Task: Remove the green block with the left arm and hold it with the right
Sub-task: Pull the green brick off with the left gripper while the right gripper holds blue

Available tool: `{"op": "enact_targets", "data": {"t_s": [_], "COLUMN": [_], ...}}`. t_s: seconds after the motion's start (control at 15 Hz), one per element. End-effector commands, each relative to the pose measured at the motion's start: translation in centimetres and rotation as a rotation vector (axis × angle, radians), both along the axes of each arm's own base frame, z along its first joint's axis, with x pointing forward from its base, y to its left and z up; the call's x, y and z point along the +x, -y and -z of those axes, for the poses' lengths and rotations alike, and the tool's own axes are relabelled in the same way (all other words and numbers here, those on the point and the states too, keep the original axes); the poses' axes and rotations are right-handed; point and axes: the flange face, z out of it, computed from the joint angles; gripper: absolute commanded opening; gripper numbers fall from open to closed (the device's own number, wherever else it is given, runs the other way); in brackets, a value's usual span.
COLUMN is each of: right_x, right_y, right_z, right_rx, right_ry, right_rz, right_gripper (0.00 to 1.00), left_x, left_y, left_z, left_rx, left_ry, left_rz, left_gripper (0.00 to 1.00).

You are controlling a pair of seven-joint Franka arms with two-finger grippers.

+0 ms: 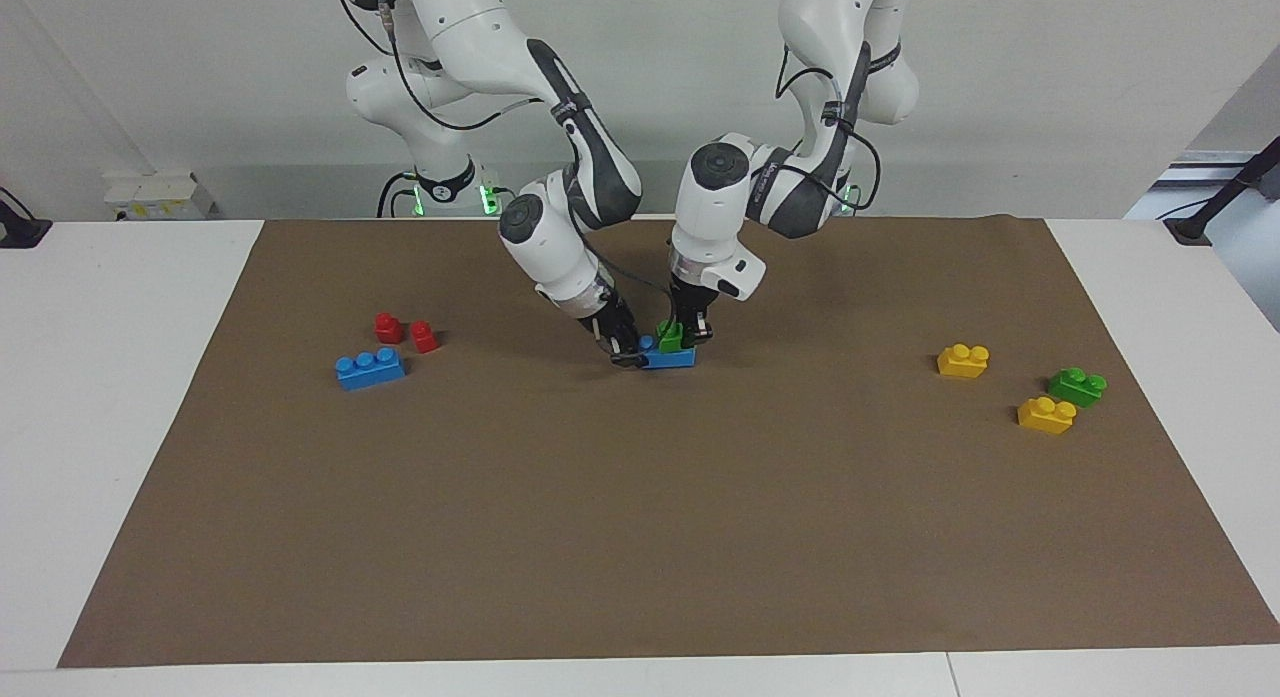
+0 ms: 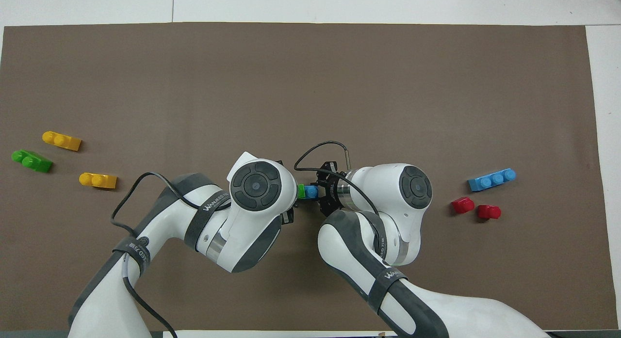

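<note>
Green block (image 1: 670,335) seemingly atop blue brick (image 1: 672,357).

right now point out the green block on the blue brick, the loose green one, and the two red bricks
green block on the blue brick (image 1: 670,335), facing view, its side
loose green block (image 1: 1077,386), facing view, its top
red bricks (image 1: 389,327), facing view, one brick's body

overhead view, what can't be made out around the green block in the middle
- Overhead view: most of the green block is hidden under the left arm's wrist.
- Overhead view: the blue brick shows as a sliver between the wrists.
- Facing view: whether the green block is seated on the blue brick.
</note>
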Motion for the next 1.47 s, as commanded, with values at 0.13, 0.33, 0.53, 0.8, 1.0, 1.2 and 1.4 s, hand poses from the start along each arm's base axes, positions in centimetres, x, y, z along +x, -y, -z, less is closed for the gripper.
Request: {"op": "enact_targets", "data": {"t_s": [0.13, 0.33, 0.53, 0.8, 1.0, 1.2, 1.4], "right_x": [-0.6, -0.6, -0.7, -0.7, -0.6, -0.2, 2.0], "right_y": [0.2, 0.2, 0.3, 0.4, 0.3, 0.8, 3.7], "right_z": [0.9, 0.9, 1.0, 1.0, 0.8, 0.7, -1.2], "right_rx": [0.008, 0.007, 0.005, 0.006, 0.008, 0.010, 0.042], "right_ry": [-0.017, -0.016, -0.016, -0.017, -0.012, -0.012, -0.027], "right_rz": [0.000, -0.003, -0.007, -0.006, -0.005, -0.018, -0.025], "right_gripper": [0.00, 0.00, 0.00, 0.00, 0.00, 0.00, 0.00], "left_x": [1.8, 2.6, 3.6, 5.8, 7.4, 8.7, 9.6], "left_y": [-4.1, -6.2, -8.1, -13.0, -17.3, -21.6, -25.6], "left_z": [-4.1, -4.9, -4.8, -4.5, -4.2, -4.0, -3.8], "left_rx": [-0.003, 0.011, 0.025, 0.039, 0.047, 0.051, 0.056], "left_ry": [0.018, 0.008, -0.003, -0.009, -0.006, 0.002, 0.012], "left_rz": [-0.034, -0.001, 0.052, 0.141, 0.234, 0.295, 0.379], "left_gripper": [0.00, 0.00, 0.00, 0.00, 0.00, 0.00, 0.00]}}
